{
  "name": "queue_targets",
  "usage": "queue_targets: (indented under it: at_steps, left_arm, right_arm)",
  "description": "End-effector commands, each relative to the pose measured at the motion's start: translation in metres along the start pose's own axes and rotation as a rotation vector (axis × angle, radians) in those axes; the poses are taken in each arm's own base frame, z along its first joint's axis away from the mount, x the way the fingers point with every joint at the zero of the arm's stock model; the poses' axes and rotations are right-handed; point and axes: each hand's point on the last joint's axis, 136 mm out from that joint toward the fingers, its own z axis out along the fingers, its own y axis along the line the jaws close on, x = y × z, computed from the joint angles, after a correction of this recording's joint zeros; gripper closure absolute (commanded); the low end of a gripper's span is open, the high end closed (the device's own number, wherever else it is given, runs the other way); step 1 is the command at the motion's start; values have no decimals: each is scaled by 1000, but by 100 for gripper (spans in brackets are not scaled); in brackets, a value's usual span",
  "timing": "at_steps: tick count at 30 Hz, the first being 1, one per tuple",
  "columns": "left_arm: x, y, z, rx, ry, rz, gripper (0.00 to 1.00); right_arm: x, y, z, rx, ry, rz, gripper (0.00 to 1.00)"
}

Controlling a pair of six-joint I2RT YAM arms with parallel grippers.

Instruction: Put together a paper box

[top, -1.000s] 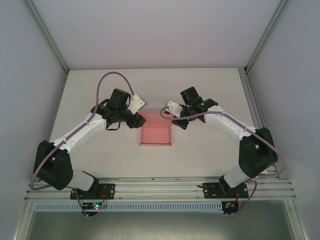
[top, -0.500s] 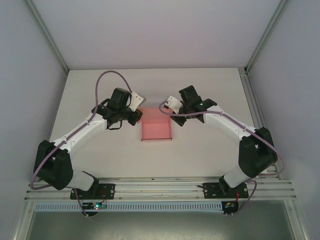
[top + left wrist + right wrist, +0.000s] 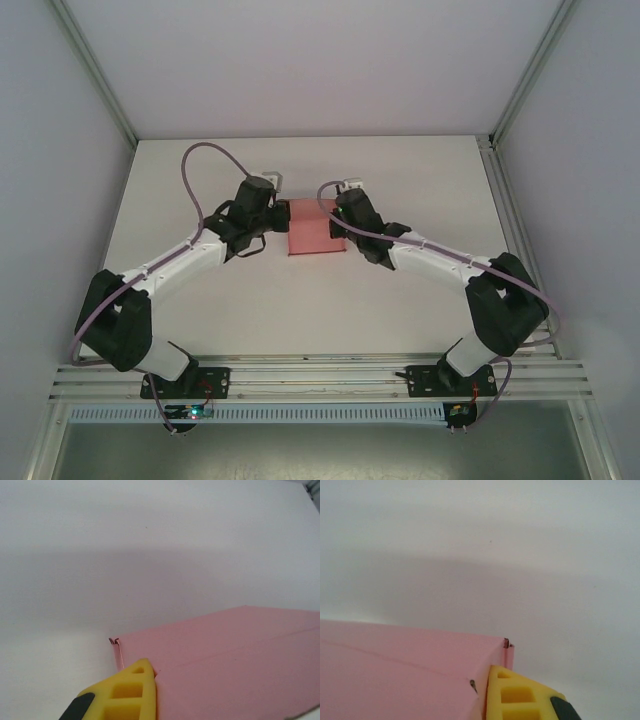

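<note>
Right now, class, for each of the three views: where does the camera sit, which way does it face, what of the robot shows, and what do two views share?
Top external: above and behind the arms, looking down on the table; both arms show, the left gripper and right gripper flanking the paper box.
Left wrist: low beside the box, facing across it; one yellow finger shows.
Right wrist: low at the opposite side; one yellow finger shows.
Shared: both wrist views show the box and the table.
</note>
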Motion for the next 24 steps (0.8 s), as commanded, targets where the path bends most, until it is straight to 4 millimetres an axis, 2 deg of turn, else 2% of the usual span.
queue_targets:
  at_steps: [1, 7, 11, 15, 21, 24]
  left_arm:
    - [-27, -36, 2, 127, -133, -140, 100]
    - [4, -26, 19, 111, -59, -119, 100]
    - [21, -20, 21, 110, -25, -103, 100]
    - [37, -17, 23, 130, -1, -88, 100]
    - [57, -9, 27, 111, 28, -82, 100]
    - [71, -8, 31, 125, 41, -76, 100]
  right_arm:
    - [-30, 39, -10, -89, -187, 204, 100]
    - [-4, 32, -10, 15, -215, 103, 98]
    - [20, 21, -3, 36, -225, 104, 97]
    - [35, 22, 5, 11, -217, 104, 96]
    - [62, 24, 16, -17, -152, -10, 94]
    - [65, 20, 14, -13, -176, -66, 94]
